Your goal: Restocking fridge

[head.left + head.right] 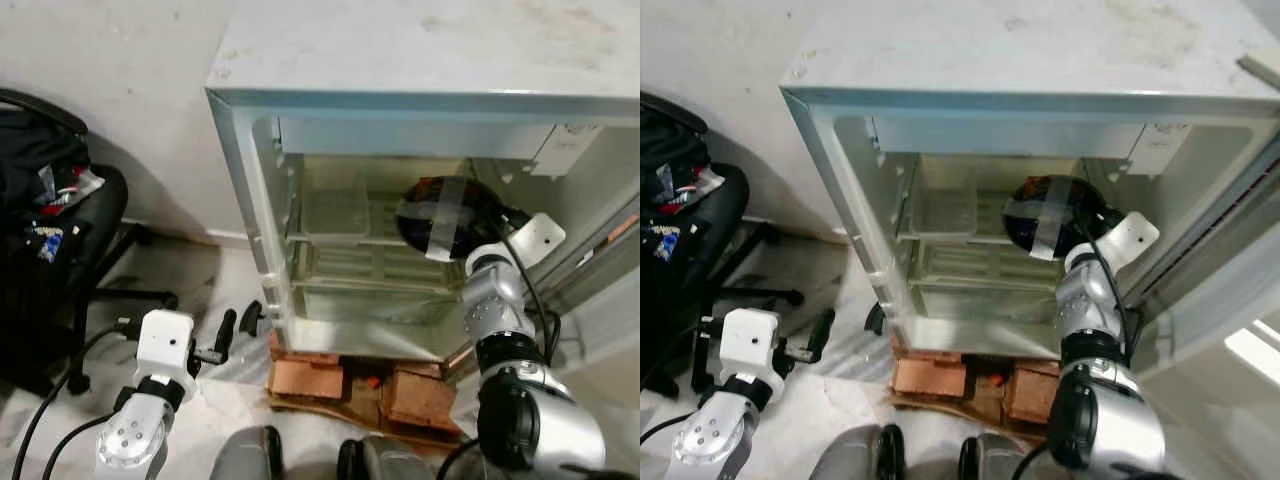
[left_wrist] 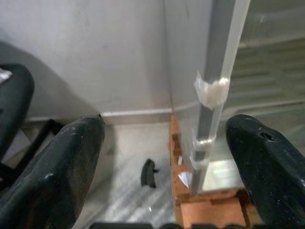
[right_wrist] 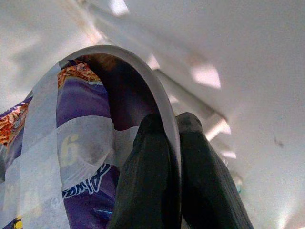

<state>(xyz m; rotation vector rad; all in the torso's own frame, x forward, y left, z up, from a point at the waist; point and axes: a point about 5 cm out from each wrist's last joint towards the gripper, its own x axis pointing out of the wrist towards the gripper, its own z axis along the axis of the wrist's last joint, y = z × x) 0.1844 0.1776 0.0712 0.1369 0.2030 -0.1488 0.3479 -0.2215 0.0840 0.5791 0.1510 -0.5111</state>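
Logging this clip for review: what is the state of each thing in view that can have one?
Fridge: open, shelves bare.
Taped bowl: inside the fridge, tilted, rim pinched by the right claw.
Right claw: shut on the bowl's rim.
Left claw: open, holding nothing, low beside the fridge's front corner.
Bricks: lying under the fridge's base.

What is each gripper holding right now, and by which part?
Right gripper pinches the taped bowl by its rim, inside the fridge. Left gripper is open, holding nothing.
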